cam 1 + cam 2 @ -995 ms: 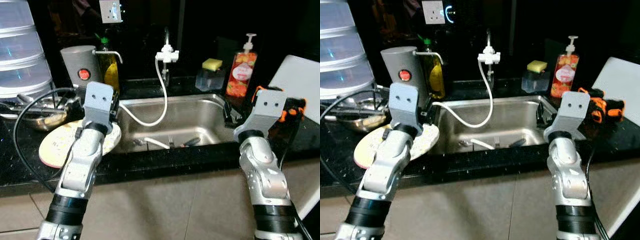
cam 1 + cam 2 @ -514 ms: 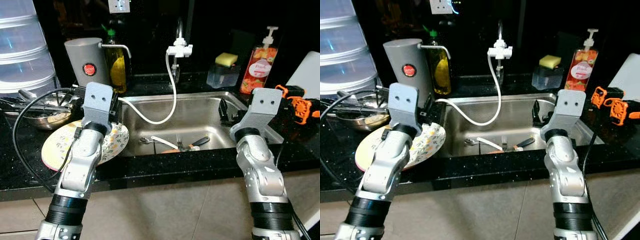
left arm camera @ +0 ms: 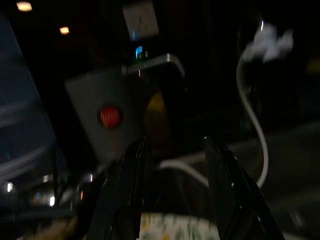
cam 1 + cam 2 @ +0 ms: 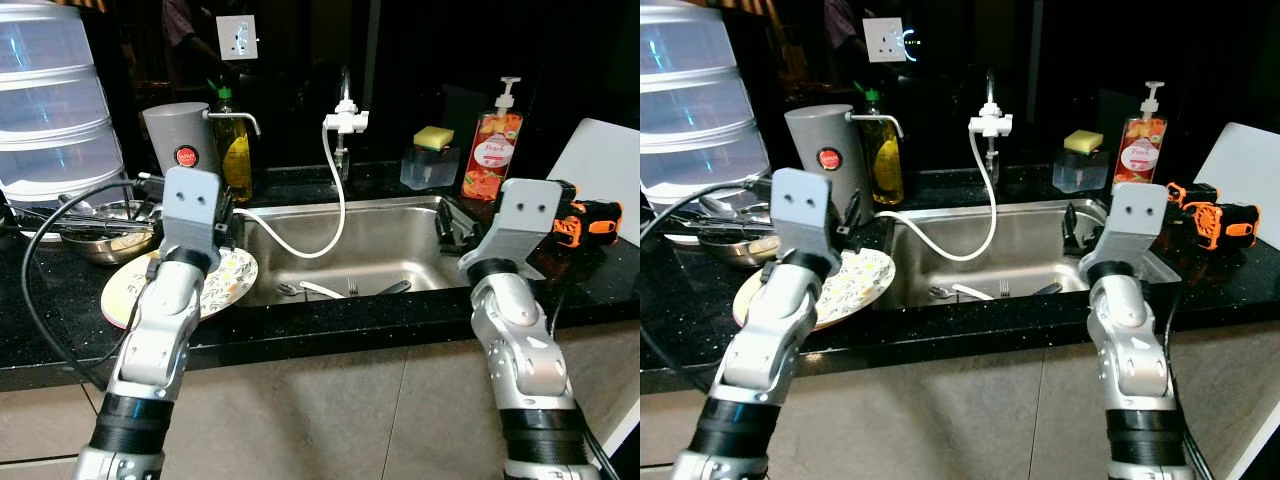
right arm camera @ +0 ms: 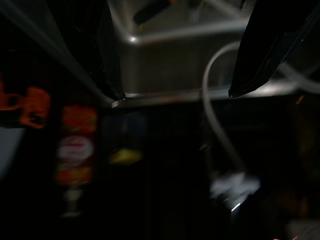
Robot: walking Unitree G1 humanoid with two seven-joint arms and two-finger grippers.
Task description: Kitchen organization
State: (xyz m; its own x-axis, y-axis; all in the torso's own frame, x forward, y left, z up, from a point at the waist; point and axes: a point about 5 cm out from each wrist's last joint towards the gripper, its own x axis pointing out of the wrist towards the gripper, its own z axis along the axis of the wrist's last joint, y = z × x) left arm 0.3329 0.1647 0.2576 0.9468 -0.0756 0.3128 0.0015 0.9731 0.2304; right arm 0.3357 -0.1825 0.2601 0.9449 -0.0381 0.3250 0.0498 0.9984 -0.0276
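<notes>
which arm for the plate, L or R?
Left, probably. The left gripper hangs high over the plate on the counter left of the sink, jaws open with the plate's edge below them in the wrist view. The right gripper is at the sink's far right rim.

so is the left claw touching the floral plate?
No. The open left claw is held high above the floral plate.

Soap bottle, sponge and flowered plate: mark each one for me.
soap bottle [image 4: 490,157], left eye view, on its orange label.
sponge [image 4: 433,136], left eye view, on its yellow top.
flowered plate [image 4: 855,281], right eye view, on its patterned face near the sink-side rim.
</notes>
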